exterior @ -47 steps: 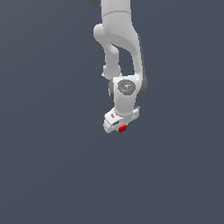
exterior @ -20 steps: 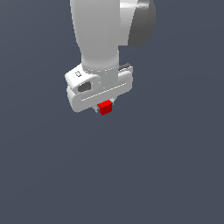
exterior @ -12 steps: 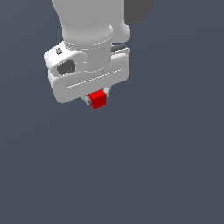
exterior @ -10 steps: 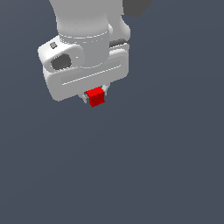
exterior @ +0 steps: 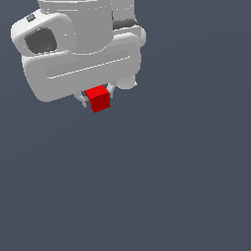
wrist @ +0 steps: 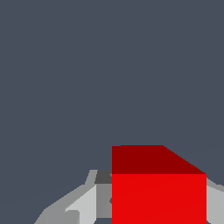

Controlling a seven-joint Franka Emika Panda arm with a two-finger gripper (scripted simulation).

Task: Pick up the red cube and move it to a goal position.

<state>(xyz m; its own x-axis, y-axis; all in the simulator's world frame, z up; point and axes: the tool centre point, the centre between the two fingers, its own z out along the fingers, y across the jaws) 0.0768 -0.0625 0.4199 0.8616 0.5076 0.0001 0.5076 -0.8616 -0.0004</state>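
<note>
Jaws: I see them clamped on the red cube [exterior: 98, 98], carrying it toward a goal I judge is not yet reached.
Exterior view: cube hangs just beneath the white gripper [exterior: 97, 100], pinched between short fingers [exterior: 111, 88].
Wrist view: cube [wrist: 158, 192] sits between grey fingers [wrist: 85, 204]; no goal marker shows.

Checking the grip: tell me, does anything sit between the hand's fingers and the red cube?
Nothing shows between them. In the exterior view the hand has its fingers against the red cube; the wrist view agrees.
</note>
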